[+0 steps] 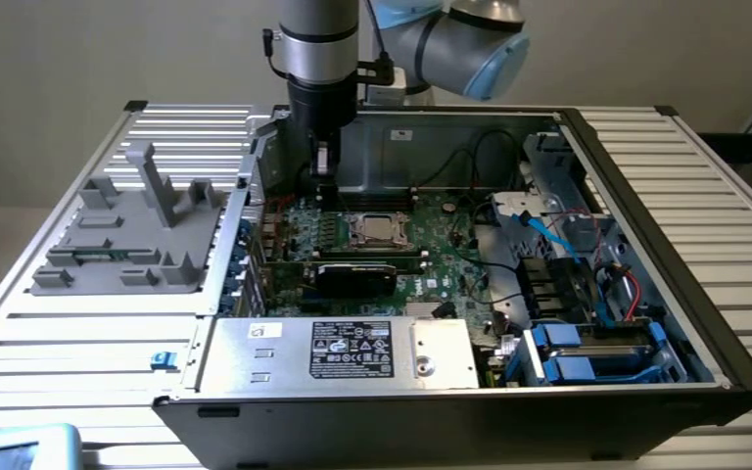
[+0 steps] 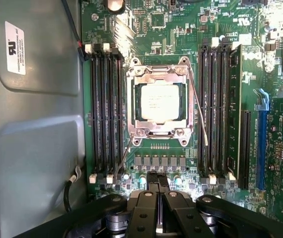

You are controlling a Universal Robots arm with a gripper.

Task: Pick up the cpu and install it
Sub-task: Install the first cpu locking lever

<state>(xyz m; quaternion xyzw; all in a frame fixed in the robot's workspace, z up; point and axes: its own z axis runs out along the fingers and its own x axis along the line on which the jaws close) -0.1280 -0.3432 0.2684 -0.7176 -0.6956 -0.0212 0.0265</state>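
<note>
The cpu (image 1: 379, 227) lies flat in its socket (image 1: 379, 213) on the motherboard (image 1: 448, 264), in the middle of the open computer case (image 1: 637, 245) on the slatted worktop (image 1: 75, 333). In the wrist view the cpu (image 2: 160, 101) sits square inside the socket's metal frame (image 2: 159, 72), silver top up, with rows of memory slots (image 2: 106, 114) on either side of it. So the picking up and the placing look done.

The hand (image 1: 325, 184) hangs over the board just beyond the socket, on the far side and toward the exterior view's left, apart from the chip. In the wrist view its fingers are pressed together with nothing between them (image 2: 157, 179), so it carries nothing.

What may be left is the fastening. The two thin wire levers (image 2: 197, 106) beside the socket seem to stand out at an angle rather than tucked under their hooks, though the view is too poor to be sure.

Nearer than the socket, the black graphics card (image 1: 356, 274) and the labelled power supply box (image 1: 337, 350) are in place. The grey holder (image 1: 128, 235) on the worktop at the exterior view's left shows no chip that I can make out.
</note>
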